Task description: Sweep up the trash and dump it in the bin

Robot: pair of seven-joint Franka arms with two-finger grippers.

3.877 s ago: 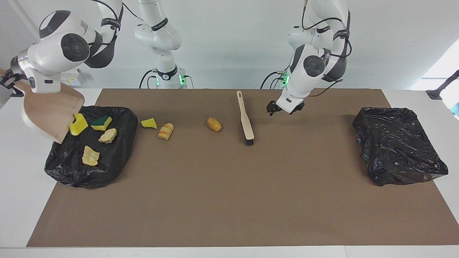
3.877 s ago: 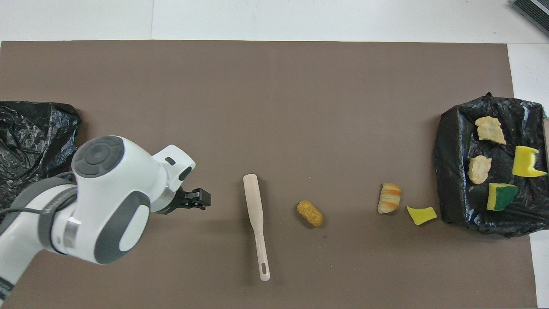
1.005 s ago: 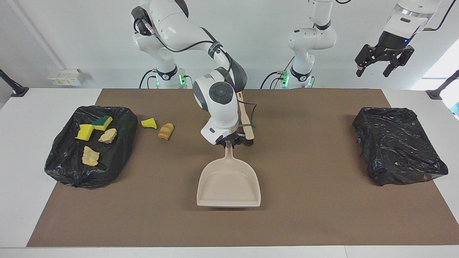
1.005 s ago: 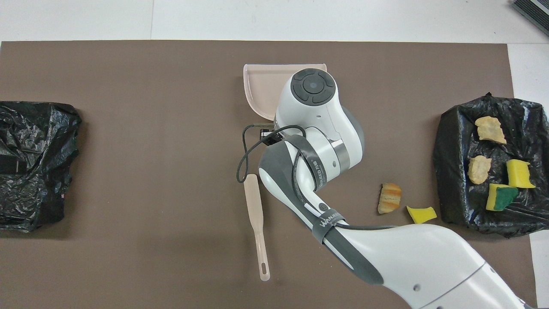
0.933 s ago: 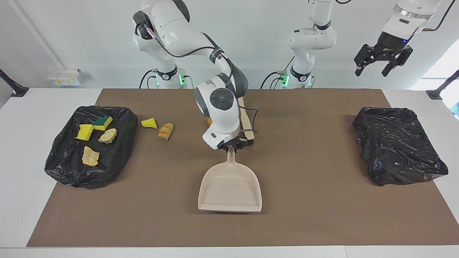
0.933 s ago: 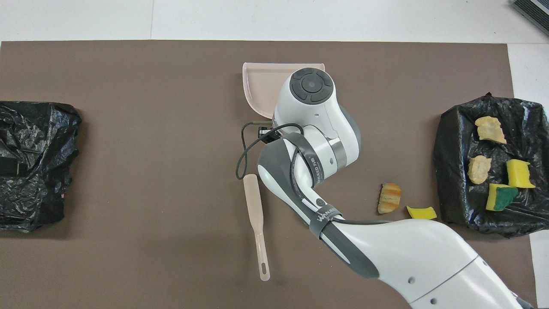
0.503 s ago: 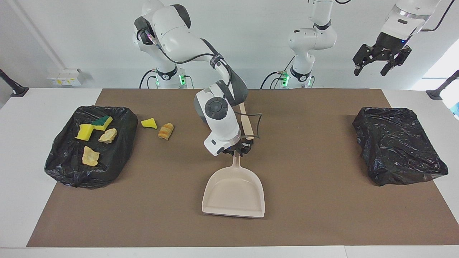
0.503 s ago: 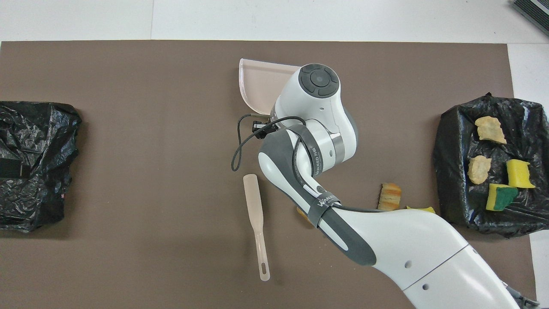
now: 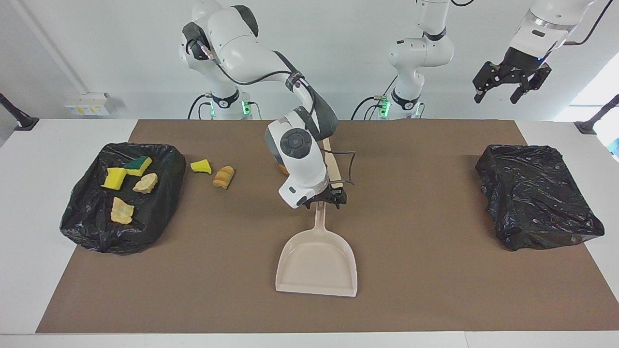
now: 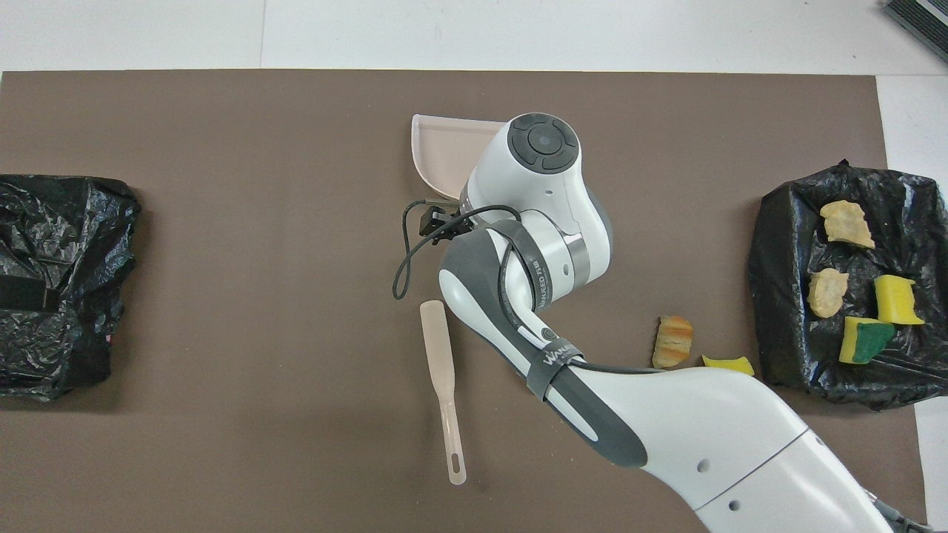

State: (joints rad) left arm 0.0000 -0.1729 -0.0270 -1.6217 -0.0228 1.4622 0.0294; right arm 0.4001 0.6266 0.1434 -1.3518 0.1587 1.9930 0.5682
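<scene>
The beige dustpan (image 9: 316,263) lay flat on the brown mat (image 9: 435,290), a bit below the middle of the facing view. Its handle pointed up the frame, toward the robots.

The right gripper (image 9: 325,200) was low over the tip of that handle, in the middle of the frame. Its fingers were spread apart, one on each side of the handle, and they were not squeezing it.

The left gripper (image 9: 508,83) hung high in the air in the top corner of the facing view, at the left arm's end. Its fingers were spread wide with nothing in them. That arm waited.

The brush (image 10: 443,370) lay on the mat, nearer to the robots than the dustpan, low in the middle of the overhead view.

Some trash was in the black bin (image 9: 159,203) at the right arm's end of the table: a yellow sponge piece (image 9: 114,178), a green-backed sponge (image 9: 137,165) and two tan lumps (image 9: 122,210).

More trash lay on the mat just beside that bin: a small yellow sponge bit (image 9: 200,166) and a bread lump (image 9: 224,177). An orange lump (image 9: 282,169) peeked out from under the right arm.

Another black bin (image 9: 537,203) sat at the left arm's end.
</scene>
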